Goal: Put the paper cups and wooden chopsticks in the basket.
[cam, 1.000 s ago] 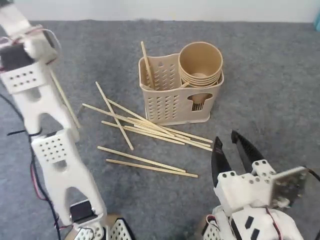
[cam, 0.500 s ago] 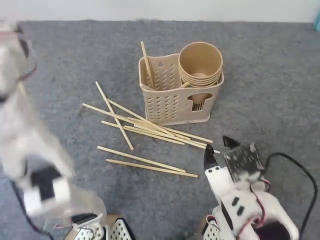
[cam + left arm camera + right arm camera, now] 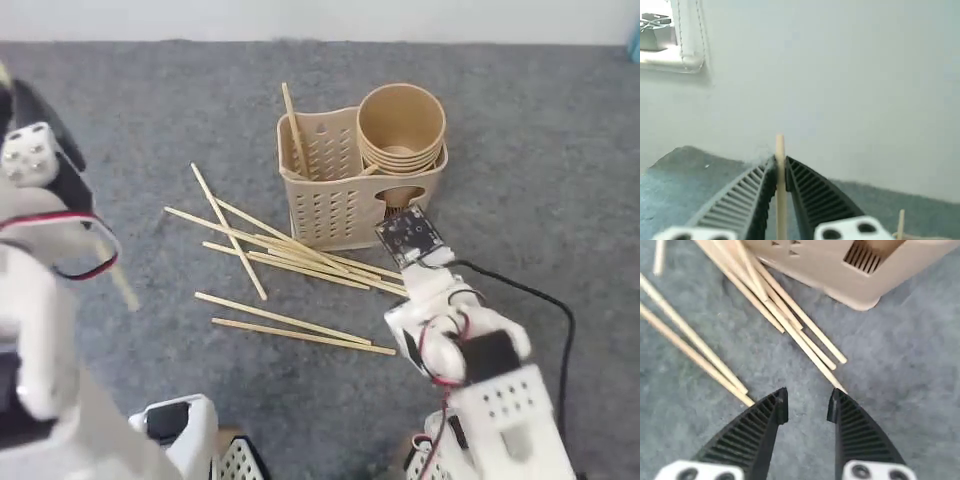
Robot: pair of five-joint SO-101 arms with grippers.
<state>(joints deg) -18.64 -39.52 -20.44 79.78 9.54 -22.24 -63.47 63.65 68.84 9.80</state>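
Note:
A beige perforated basket (image 3: 340, 205) (image 3: 830, 265) stands mid-carpet, holding a stack of paper cups (image 3: 402, 125) and one upright chopstick (image 3: 293, 130). Several wooden chopsticks (image 3: 290, 255) (image 3: 790, 320) lie loose on the grey carpet in front of it, two more (image 3: 290, 325) nearer me. My left gripper (image 3: 780, 162) is shut on a chopstick (image 3: 781, 200), raised high at the left; that stick (image 3: 120, 282) hangs below the left arm. My right gripper (image 3: 808, 400) is open, pointing down just above the carpet beside the ends of the loose chopsticks, under the right arm (image 3: 430, 295).
Grey carpet (image 3: 540, 150) lies all around the basket, bare to its right and behind it. A white wall (image 3: 840, 75) rises at the far side. The right arm's black cable (image 3: 540, 300) loops over the carpet at the right.
The right arm has tipped forward and down from the front right, bringing its open gripper to the chopstick ends by the basket. The left arm has swung with its chopstick.

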